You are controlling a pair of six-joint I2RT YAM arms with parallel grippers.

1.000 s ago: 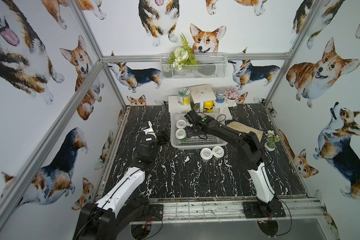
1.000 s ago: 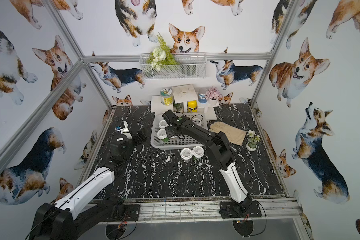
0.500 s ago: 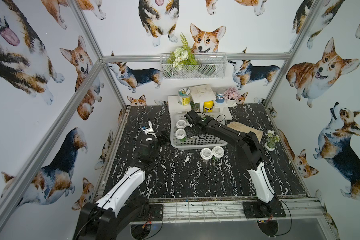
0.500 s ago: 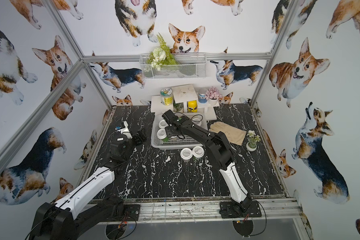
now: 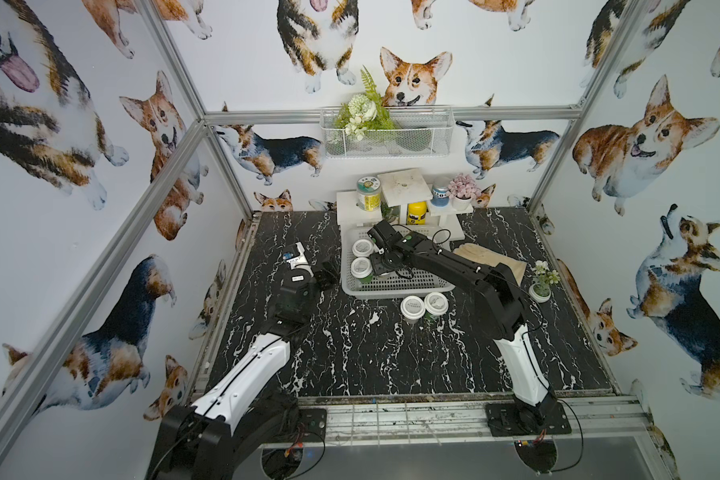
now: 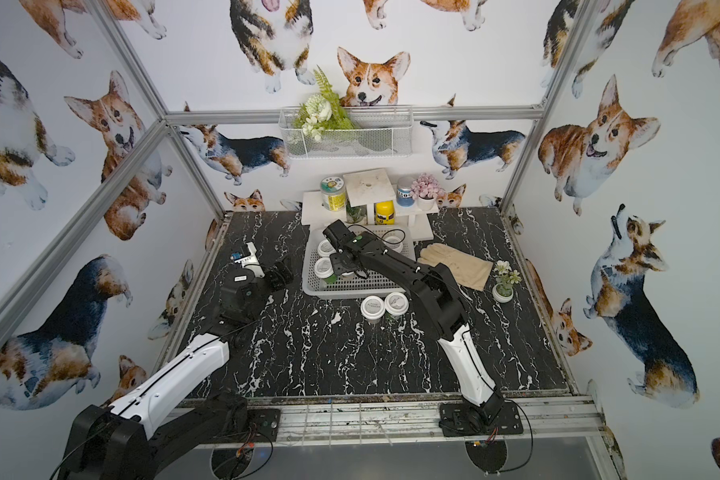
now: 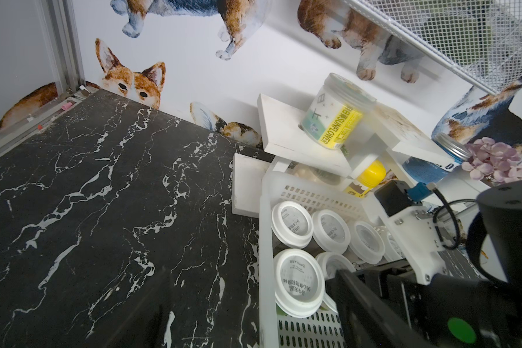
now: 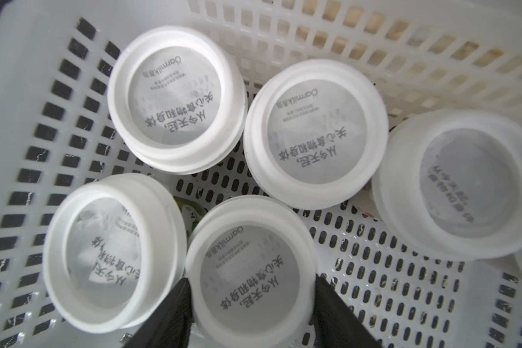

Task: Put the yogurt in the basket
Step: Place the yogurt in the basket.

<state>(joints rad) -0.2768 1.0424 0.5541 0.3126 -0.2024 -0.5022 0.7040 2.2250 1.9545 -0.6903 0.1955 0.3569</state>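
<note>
Fingers [image 8: 178,307] of the right gripper [image 8: 252,283] press on opposite sides of one yogurt cup [image 8: 250,262], pinching it by its wide white lid. That is the broadest part to catch, which likely explains the hold from above. The cup stands lid-up inside the basket [image 8: 374,45], low between the walls; whether its base rests on the slotted floor is hidden. It sits tight against a neighbouring cup [image 8: 112,250]. Three more cups [image 8: 175,108] stand in a row toward the far wall, and the edge of a sixth just shows, so the packing looks deliberate: close rows leave floor free for the rest. Judged from this, the step in hand is setting this cup down and letting go. Outside, two cups [image 5: 412,307] stand touching each other on the black marble table [image 5: 350,353], just beside the basket's near wall — handy for the same arm. The left gripper [image 5: 327,274] hangs just beside the basket's outer side wall, jaws apart and empty, apparently out of the way.
</note>
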